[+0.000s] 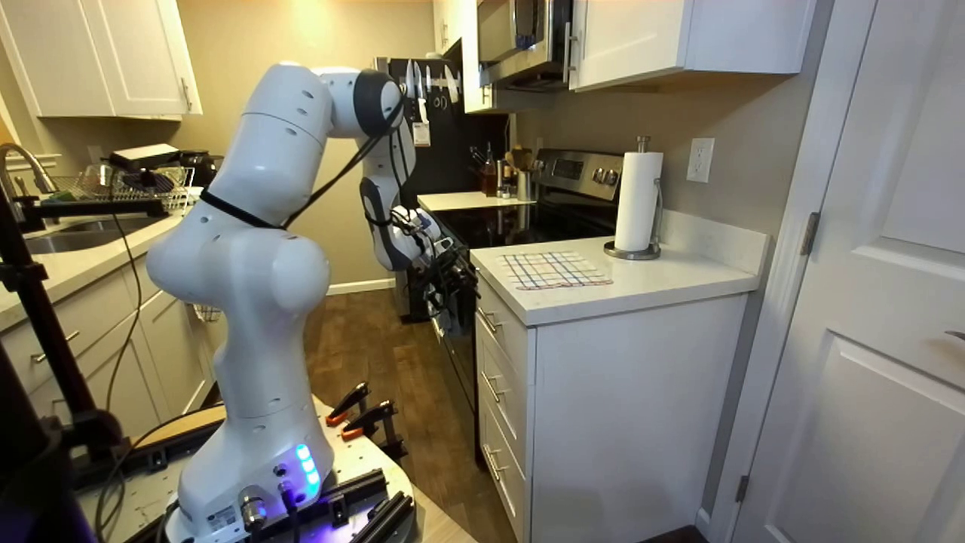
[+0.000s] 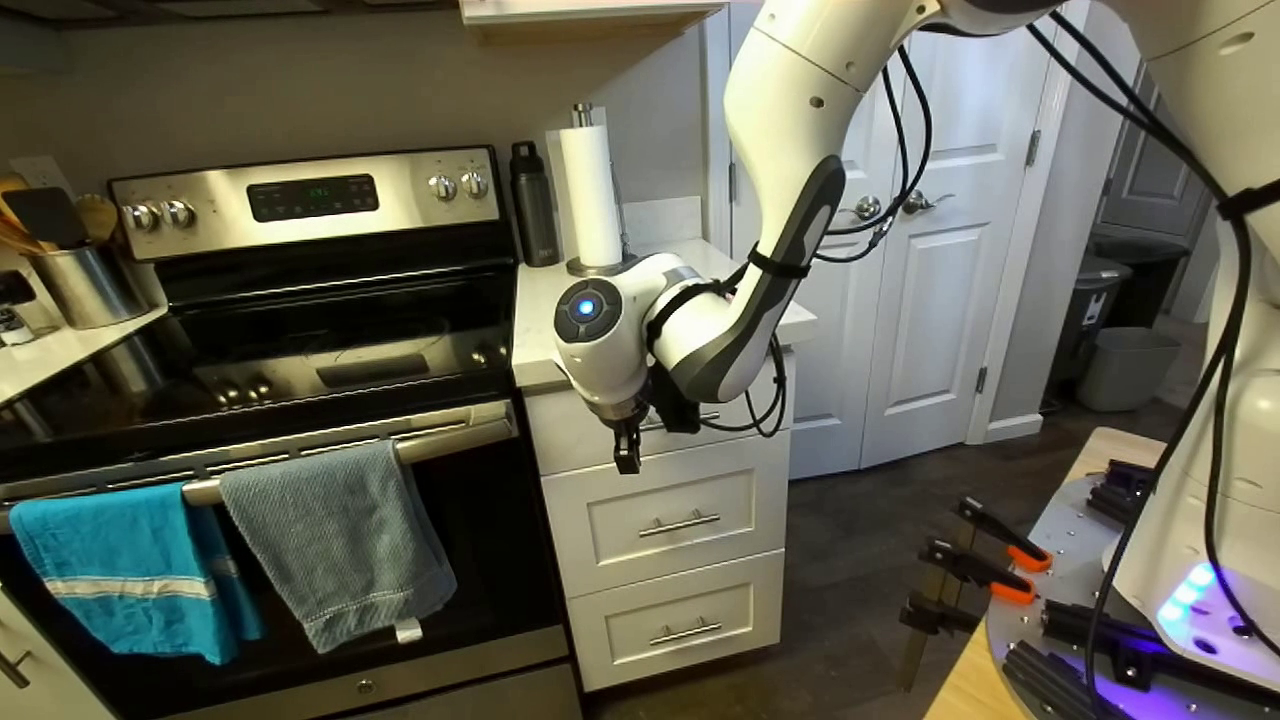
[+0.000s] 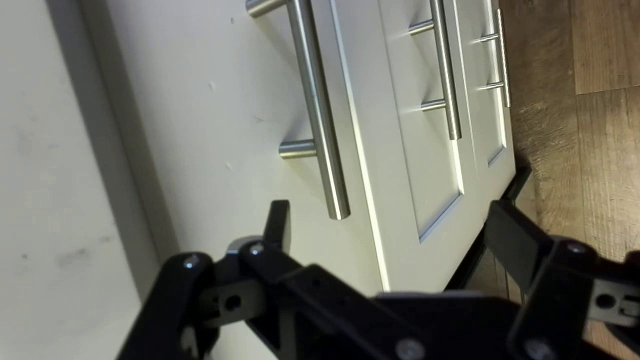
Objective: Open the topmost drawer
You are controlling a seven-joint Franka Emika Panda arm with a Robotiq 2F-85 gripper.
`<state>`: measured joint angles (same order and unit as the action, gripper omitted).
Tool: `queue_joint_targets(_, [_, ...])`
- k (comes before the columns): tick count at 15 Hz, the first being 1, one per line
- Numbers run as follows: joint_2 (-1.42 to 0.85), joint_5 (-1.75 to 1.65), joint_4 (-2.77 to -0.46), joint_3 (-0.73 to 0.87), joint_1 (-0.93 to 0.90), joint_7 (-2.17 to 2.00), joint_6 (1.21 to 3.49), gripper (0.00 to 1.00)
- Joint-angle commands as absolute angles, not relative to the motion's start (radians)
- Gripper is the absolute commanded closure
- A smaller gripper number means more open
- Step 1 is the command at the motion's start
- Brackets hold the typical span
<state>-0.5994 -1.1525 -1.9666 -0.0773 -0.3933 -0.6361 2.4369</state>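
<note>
The topmost drawer is shut, so only its flat white front shows, in the wrist view [image 3: 215, 130] and in both exterior views [image 1: 508, 343] [image 2: 565, 430]. Its box sides are hidden. Its metal bar handle [image 3: 320, 110] runs from the top of the wrist view to just above the left finger. My gripper [image 3: 395, 232] is open and empty, its fingers spread wide in front of the drawer fronts, near one end of the handle and not around it. In an exterior view, the gripper [image 2: 627, 455] points downward and partly covers the top handle [image 2: 700, 417].
Two deeper white drawers [image 2: 680, 510] [image 2: 690, 620] with bar handles lie below. The countertop [image 1: 641, 283] overhangs the fronts and bears a checked cloth [image 1: 556, 270] and a paper towel roll [image 1: 638, 202]. The stove's oven handle [image 2: 455, 435] with hanging towels [image 2: 330, 540] is beside the drawers.
</note>
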Motion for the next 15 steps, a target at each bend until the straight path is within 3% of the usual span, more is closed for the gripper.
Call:
queue_joint_targets(1, [-0.621, -1.185, -1.947, -0.079, -0.371, -0.629, 2.440, 0.00])
queue_joint_targets(15, [-0.718, -1.103, -1.886, -0.090, -0.303, -0.658, 2.559, 0.00])
